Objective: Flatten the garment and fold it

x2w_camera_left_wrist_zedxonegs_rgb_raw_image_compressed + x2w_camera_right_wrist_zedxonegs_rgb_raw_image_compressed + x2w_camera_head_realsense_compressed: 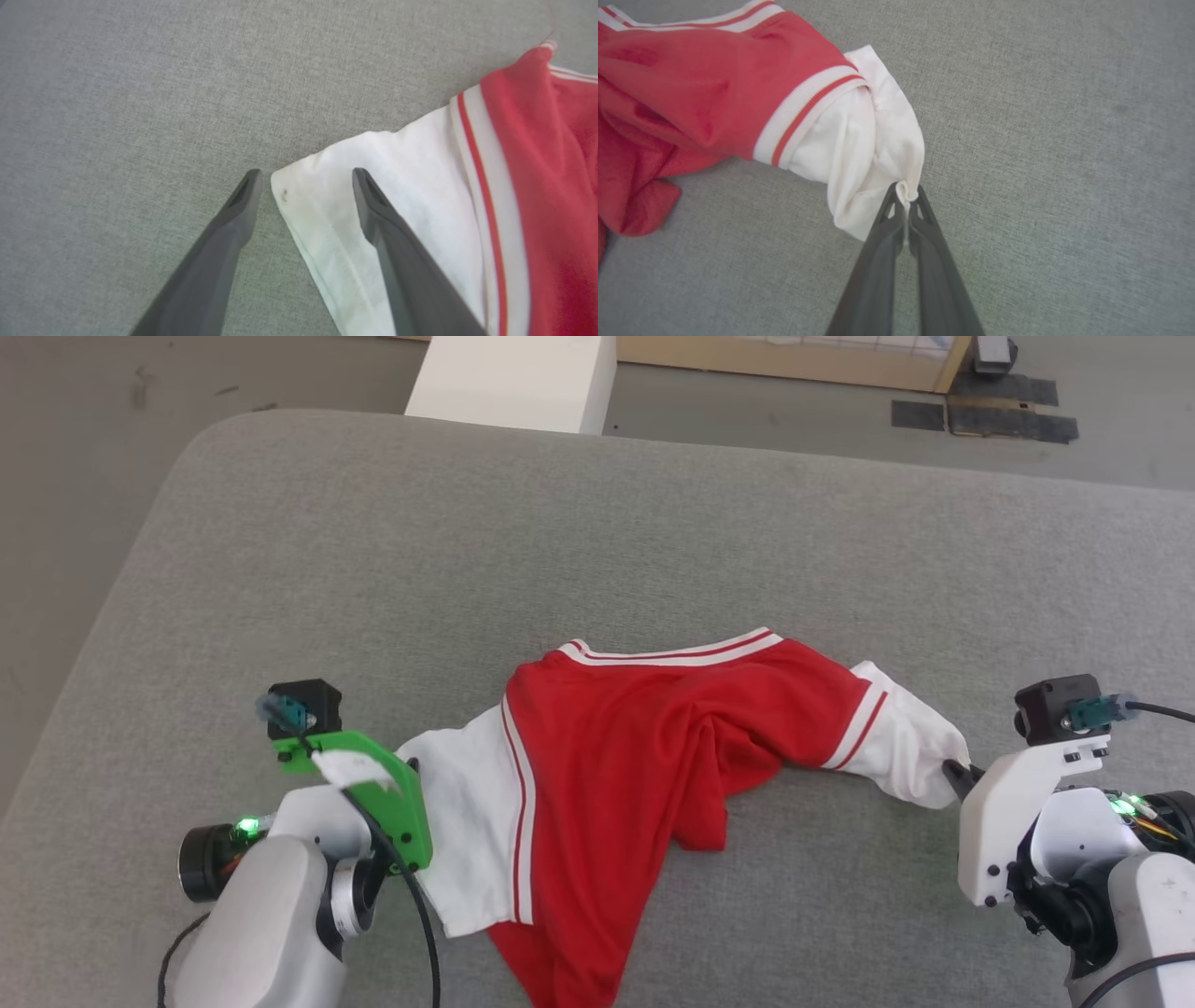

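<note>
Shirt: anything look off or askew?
The shirt lies bunched and twisted on the grey surface, red body folded over itself. The right gripper pinches one white sleeve; the open left gripper straddles the other sleeve's corner.

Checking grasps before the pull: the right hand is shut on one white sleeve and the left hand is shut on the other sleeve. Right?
Not quite. The right hand is shut on one white sleeve, but the left hand is open, astride the other sleeve at its corner, as the left wrist view shows.
</note>
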`<state>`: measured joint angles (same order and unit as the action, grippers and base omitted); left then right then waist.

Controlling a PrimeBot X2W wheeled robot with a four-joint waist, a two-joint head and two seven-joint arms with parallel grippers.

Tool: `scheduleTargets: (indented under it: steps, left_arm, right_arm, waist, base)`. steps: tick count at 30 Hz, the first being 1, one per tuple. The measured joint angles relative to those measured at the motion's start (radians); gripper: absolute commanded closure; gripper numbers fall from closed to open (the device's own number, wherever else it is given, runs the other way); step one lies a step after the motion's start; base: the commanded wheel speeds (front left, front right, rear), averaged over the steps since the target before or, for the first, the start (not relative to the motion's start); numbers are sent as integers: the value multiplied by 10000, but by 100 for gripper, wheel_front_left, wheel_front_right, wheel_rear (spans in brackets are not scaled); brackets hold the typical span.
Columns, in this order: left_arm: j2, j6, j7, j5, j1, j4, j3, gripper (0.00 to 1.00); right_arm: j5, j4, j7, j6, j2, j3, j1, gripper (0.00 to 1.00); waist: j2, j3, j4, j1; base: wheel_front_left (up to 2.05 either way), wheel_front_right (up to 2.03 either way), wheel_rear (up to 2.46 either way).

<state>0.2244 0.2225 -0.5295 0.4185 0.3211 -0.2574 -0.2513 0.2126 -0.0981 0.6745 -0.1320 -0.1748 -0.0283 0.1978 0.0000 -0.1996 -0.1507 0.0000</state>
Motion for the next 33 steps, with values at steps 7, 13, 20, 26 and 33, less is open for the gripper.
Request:
scheduleTargets:
  steps: [7, 13, 20, 26, 33]
  left_arm:
    - [173, -171, -1616, 113, 547, -1078, -370, 0]
    - [136, -447, -1745, 846, 579, -1275, -63, 100]
    - [-470, -826, -128, 1421, 280, -1049, 389, 100]
    - [-648, -1273, 899, 1919, 636, 105, 936, 100]
    - [-577, -1429, 1287, 2286, 2440, 1325, 1486, 100]
  right_arm:
    - [180, 639, 238, 0, -42, 280, -164, 100]
    - [242, 924, 245, -2, -142, 150, -187, 100]
    - [370, 1078, -278, -2, -35, -506, -192, 100]
    - [1298, 1093, -516, 0, 224, -1197, 438, 100]
    - [2303, 1058, -324, 0, 144, -1814, 2126, 100]
  waist:
    - [0, -143, 373, 0]
    - [0, -229, 601, 0]
    - [0, 81, 533, 0]
    - [0, 668, 481, 0]
    - [0, 1542, 505, 1]
  base:
    - [0, 0, 0]
    - [0, 0, 0]
    - [0, 0, 0]
    - [0, 0, 0]
    - [0, 0, 0]
